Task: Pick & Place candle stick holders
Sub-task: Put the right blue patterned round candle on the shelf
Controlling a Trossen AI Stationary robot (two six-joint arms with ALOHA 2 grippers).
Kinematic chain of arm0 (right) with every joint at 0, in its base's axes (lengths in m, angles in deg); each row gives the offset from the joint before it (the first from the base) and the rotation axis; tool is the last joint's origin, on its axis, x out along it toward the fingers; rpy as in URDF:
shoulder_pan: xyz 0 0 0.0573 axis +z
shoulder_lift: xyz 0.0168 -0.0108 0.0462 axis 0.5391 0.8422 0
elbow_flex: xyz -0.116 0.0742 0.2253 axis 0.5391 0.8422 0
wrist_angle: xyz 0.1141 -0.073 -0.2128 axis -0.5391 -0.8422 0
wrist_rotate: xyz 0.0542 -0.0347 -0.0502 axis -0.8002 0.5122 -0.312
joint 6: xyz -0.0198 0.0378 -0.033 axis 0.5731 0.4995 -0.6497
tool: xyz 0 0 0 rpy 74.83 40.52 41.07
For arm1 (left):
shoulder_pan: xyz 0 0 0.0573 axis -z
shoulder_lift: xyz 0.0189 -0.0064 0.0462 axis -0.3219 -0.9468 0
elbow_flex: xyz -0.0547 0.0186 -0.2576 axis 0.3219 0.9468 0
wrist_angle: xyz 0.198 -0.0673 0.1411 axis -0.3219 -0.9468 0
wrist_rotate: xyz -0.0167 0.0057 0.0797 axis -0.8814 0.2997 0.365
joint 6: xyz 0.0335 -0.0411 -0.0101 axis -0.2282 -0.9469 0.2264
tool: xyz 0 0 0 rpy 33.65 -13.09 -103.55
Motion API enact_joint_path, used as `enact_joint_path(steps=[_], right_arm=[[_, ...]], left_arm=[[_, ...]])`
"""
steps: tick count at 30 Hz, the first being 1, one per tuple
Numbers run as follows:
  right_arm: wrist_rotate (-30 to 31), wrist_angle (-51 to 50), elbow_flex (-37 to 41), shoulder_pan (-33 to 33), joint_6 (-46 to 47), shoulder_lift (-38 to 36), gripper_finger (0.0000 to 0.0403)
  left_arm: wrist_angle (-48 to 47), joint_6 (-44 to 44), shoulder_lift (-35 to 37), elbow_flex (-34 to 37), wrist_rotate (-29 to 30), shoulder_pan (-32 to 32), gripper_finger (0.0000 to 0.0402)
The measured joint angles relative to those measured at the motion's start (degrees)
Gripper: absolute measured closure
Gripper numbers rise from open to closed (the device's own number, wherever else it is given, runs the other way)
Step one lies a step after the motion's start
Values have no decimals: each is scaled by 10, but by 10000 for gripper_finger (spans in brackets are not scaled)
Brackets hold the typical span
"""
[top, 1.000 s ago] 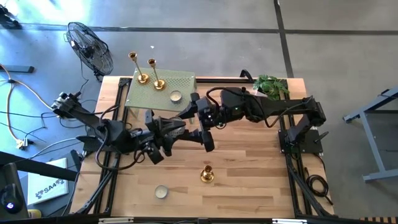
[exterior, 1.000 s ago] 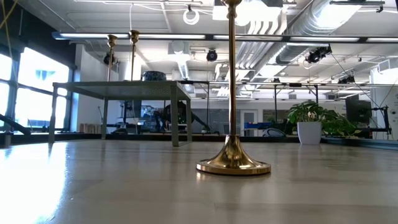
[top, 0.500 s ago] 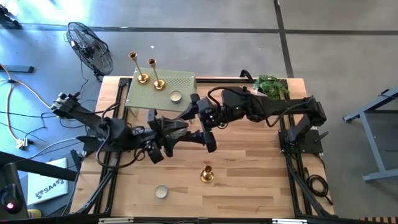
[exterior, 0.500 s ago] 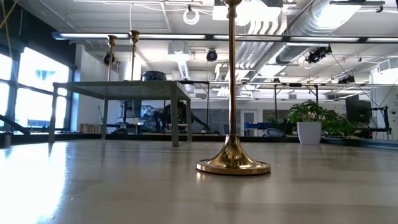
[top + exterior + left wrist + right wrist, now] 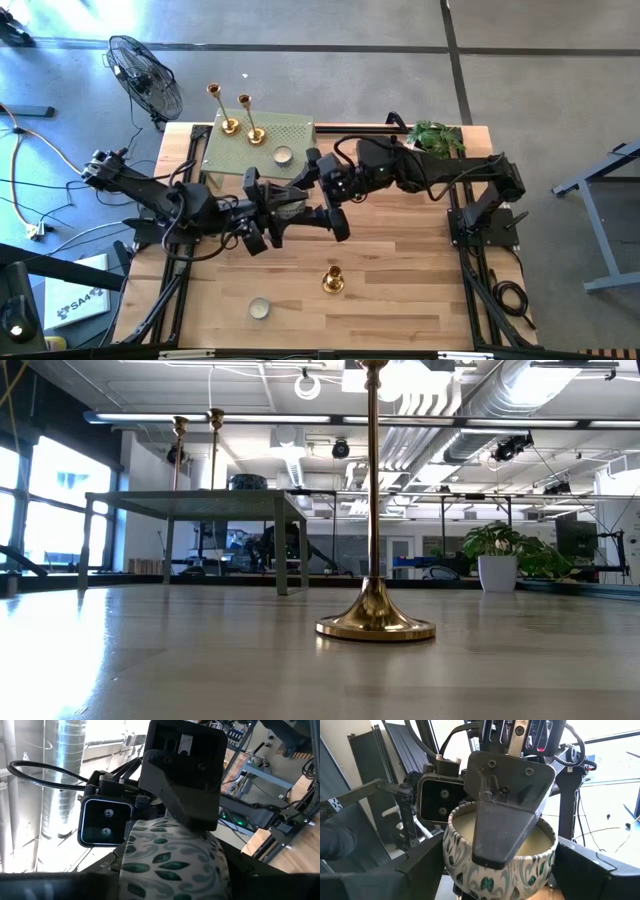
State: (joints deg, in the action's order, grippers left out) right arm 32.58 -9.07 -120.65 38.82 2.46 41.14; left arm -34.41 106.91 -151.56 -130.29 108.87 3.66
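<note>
High view has both grippers meeting over the middle of the table (image 5: 420, 300), busy with something other than the task's thing. The right gripper (image 5: 328, 212) is clamped across a leaf-patterned candle cup (image 5: 470, 865). The left gripper (image 5: 290, 212) reaches over the cup's mouth from the opposite side. Whether it is gripping the cup or only touching it cannot be told.

Two candle stick holders (image 5: 216, 108) (image 5: 248, 118) stand on the green raised platform (image 5: 290, 130) at the far left. The third candle stick holder (image 5: 332, 280) stands alone on bare wood. It lies toward the near edge from both grippers, well apart from them and almost straight nearward of the right one. In the low view it stands upright on its domed base, so its long axis is vertical.

By position the right gripper is slightly the nearer, with the left a little farther off to the left. Neither is free while the cup sits between them. Judging from this, a grasp would come from above or the side onto the thin stem, with the platform lying far and left of it.
</note>
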Motion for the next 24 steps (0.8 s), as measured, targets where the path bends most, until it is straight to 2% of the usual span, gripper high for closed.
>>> enact_joint_path(steps=[10, 24], right_arm=[[1, -22, 0, -2, -8, 0, 108], [3, -36, 0, -2, -15, 0, 110]], left_arm=[[-6, 3, -1, 0, 2, 0, 234], [-6, 6, -1, 1, 8, 0, 234]])
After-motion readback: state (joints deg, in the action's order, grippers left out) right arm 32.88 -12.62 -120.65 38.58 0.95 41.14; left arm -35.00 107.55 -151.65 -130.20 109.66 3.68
